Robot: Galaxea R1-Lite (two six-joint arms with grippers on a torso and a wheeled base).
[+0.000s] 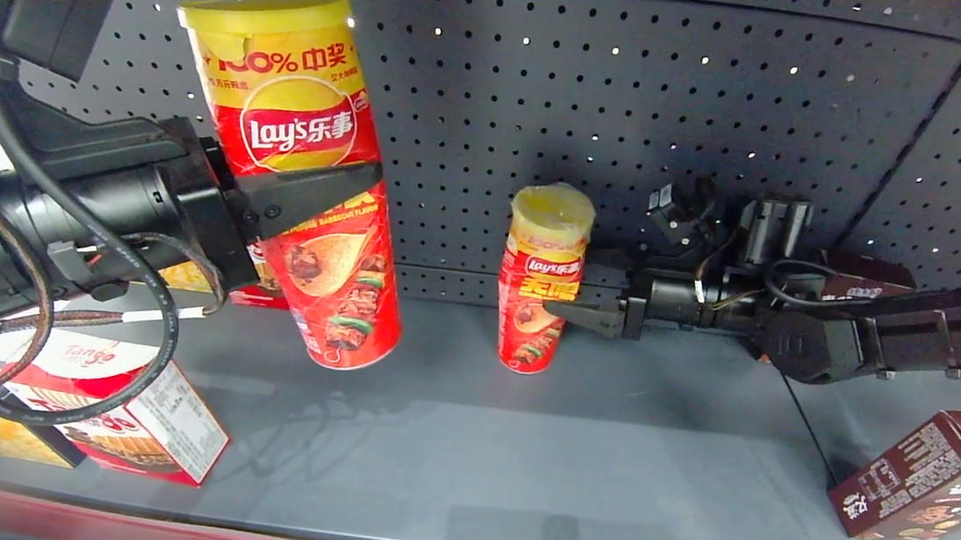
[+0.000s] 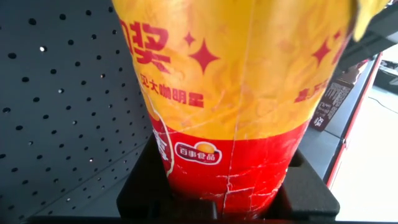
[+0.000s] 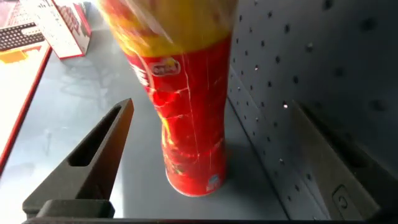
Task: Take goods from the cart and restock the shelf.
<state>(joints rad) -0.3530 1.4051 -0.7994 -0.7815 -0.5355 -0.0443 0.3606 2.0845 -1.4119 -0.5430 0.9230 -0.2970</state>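
Note:
My left gripper [image 1: 319, 191] is shut on a tall red and yellow chip can [image 1: 302, 156], holding it tilted just above the left part of the grey shelf [image 1: 568, 464]. In the left wrist view the can [image 2: 242, 93] sits between the black pads [image 2: 146, 186]. A second, smaller-looking chip can [image 1: 539, 280] stands upright near the pegboard at the back middle. My right gripper [image 1: 586, 314] is at its right side, open. The right wrist view shows that can [image 3: 186, 118] between the spread fingers [image 3: 93, 162], with gaps on both sides.
Red and white snack boxes [image 1: 140, 422] lie at the shelf's front left. A brown box [image 1: 927, 481] lies on the adjoining shelf at the right, and another dark box [image 1: 868, 274] stands behind my right arm. The pegboard wall [image 1: 552, 74] closes the back.

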